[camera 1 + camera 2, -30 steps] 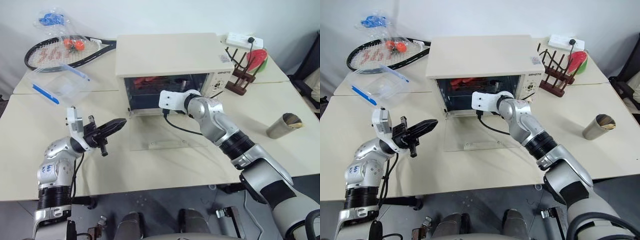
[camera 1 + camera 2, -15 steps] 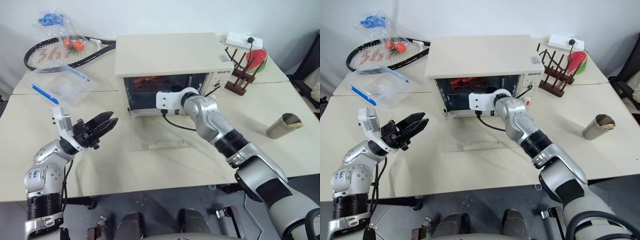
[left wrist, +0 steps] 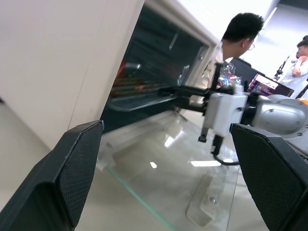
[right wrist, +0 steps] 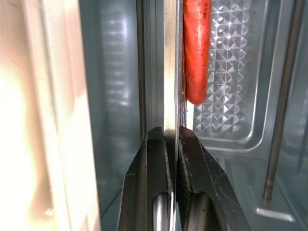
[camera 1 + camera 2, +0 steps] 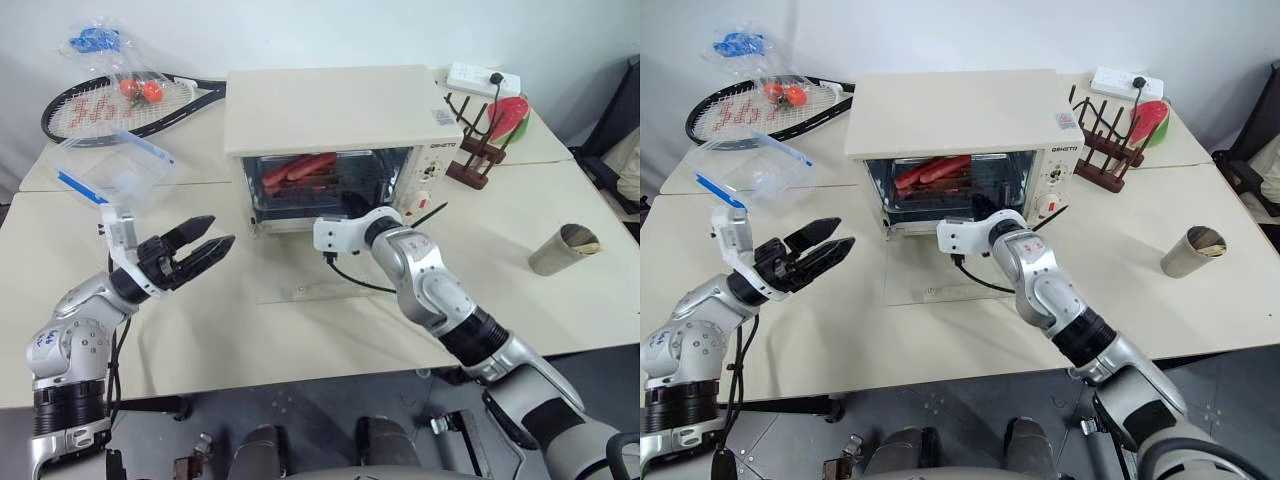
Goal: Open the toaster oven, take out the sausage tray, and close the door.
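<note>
On the cream desk (image 5: 330, 330), my right fingers (image 4: 171, 144) had just clamped the sausage tray (image 4: 226, 72) rim inside the toaster oven (image 5: 330, 110); extraction could begin. My left fingers (image 5: 190, 255), newly spread, waited beside the lowered door (image 5: 320, 285).

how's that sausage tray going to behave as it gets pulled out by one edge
The sausage tray looks like thin stiff metal, so it should slide out without flexing. The right gripper pinches only its rim, so it may tip or sag once clear of the toaster oven. The sausages lie loose and may roll.
</note>
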Robot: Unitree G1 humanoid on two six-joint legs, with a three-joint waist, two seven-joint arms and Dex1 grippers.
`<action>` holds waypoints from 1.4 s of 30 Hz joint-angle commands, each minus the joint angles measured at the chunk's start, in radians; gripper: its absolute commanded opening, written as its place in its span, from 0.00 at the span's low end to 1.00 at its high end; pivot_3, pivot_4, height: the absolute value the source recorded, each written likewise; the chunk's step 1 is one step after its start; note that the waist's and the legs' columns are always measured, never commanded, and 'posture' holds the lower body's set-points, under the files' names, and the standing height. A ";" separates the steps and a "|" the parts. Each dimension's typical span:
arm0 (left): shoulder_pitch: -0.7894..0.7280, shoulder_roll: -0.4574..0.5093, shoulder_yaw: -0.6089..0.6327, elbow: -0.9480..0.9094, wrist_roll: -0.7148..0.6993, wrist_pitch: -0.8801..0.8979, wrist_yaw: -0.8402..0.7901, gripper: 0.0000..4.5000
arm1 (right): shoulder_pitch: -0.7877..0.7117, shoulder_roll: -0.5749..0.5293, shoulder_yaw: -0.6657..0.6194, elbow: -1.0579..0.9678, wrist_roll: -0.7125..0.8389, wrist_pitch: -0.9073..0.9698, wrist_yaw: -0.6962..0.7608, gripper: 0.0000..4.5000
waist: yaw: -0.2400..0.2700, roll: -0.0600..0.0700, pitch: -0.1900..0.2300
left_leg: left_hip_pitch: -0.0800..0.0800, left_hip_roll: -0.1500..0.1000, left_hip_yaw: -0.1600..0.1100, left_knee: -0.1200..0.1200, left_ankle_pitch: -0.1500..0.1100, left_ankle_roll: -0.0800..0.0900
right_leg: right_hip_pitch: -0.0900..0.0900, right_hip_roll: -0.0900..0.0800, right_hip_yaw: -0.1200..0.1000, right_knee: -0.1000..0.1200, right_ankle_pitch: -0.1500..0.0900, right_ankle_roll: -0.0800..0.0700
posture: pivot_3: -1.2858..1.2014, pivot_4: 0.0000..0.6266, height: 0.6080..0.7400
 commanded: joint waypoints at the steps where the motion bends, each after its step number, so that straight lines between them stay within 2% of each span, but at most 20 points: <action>1: -0.028 0.019 0.006 -0.019 -0.024 0.053 0.038 0.99 | 0.036 -0.010 -0.011 -0.108 -0.014 -0.061 0.001 0.00 | 0.001 0.000 0.000 | 0.000 0.000 0.000 0.000 0.000 0.000 | 0.000 0.000 0.000 0.000 0.000 0.000 | 0.52 0.24 1.00; 12: -0.065 0.071 -0.002 -0.002 -0.069 0.315 0.120 0.99 | 0.218 -0.081 -0.048 -0.266 -0.095 -0.150 -0.014 0.00 | 0.005 0.000 0.000 | 0.001 0.000 0.001 0.000 0.000 0.000 | 0.000 0.001 0.004 0.000 0.000 0.000 | 0.52 0.24 1.00; 25: -0.160 0.054 0.041 0.051 -0.164 0.543 0.225 0.99 | 0.354 -0.169 -0.149 -0.408 -0.102 -0.294 -0.016 0.00 | 0.024 0.000 0.000 | 0.001 0.000 0.002 0.001 0.000 0.000 | 0.000 0.001 0.006 0.000 0.000 0.000 | 0.52 0.24 1.00; 38: -0.192 0.057 0.046 0.090 -0.176 0.607 0.253 0.99 | 0.464 -0.127 -0.203 -0.514 -0.059 -0.333 0.042 0.00 | 0.026 -0.001 0.000 | 0.002 0.000 0.005 0.001 0.000 0.000 | -0.001 0.001 0.007 -0.001 0.000 0.000 | 0.52 0.24 1.00; 42: -0.202 0.062 0.050 0.098 -0.210 0.691 0.268 0.99 | 0.514 -0.142 -0.234 -0.585 -0.047 -0.373 0.041 0.00 | 0.032 -0.001 0.000 | 0.002 0.000 0.005 0.002 0.000 0.000 | 0.000 0.001 0.008 -0.001 0.000 0.000 | 0.52 0.24 1.00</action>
